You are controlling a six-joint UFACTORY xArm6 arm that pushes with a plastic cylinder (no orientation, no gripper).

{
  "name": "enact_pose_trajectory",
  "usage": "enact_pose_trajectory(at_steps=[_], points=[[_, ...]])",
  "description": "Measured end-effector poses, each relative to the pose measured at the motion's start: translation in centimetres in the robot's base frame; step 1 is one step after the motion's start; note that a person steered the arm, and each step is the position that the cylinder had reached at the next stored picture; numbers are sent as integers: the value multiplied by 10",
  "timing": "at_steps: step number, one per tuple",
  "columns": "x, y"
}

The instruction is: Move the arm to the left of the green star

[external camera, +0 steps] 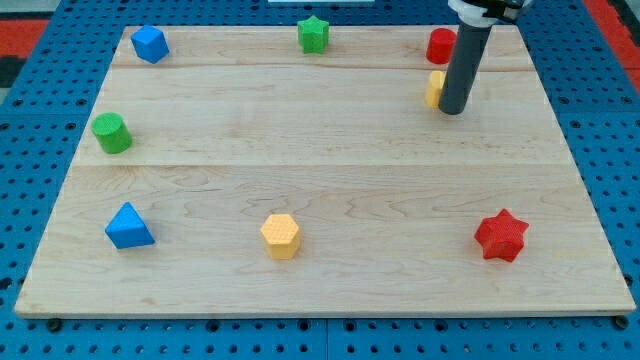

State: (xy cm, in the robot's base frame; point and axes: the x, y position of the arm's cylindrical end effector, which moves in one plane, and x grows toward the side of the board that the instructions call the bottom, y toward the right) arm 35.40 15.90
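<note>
Pale wooden planks make up the board (330, 180), which lies on a blue pegboard surface (40, 120). Near the top centre of the frame sits the green star-shaped block (313, 34), close to the board's far edge. My tip (452, 108), the lower end of the straight dark rod, rests on the wood in the upper right of the frame, well apart from the green star and on its right side. Just beside my tip, on its left, a yellow block (434, 88) shows only partly behind the rod, so its shape cannot be told. A red block (440, 46), roughly cylindrical, stands just above that.

The rod carries no fingers, so nothing here opens or closes.

Along the left side are a blue faceted block (149, 44) at the top, a green cylinder (112, 133) in the middle and a blue triangular block (129, 227) at the bottom. A yellow hexagonal block (281, 236) lies at the bottom centre, and a red star-shaped block (501, 236) at the bottom right.
</note>
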Motion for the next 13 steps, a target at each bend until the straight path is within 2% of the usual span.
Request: enact_pose_trajectory(at_steps=[2,3,4,5,6,8,10,13], points=[[-29,6],[9,-18],[21,-85],[21,-129],[-1,-169],[-77,-230],[-160,-260],[-162,-247]])
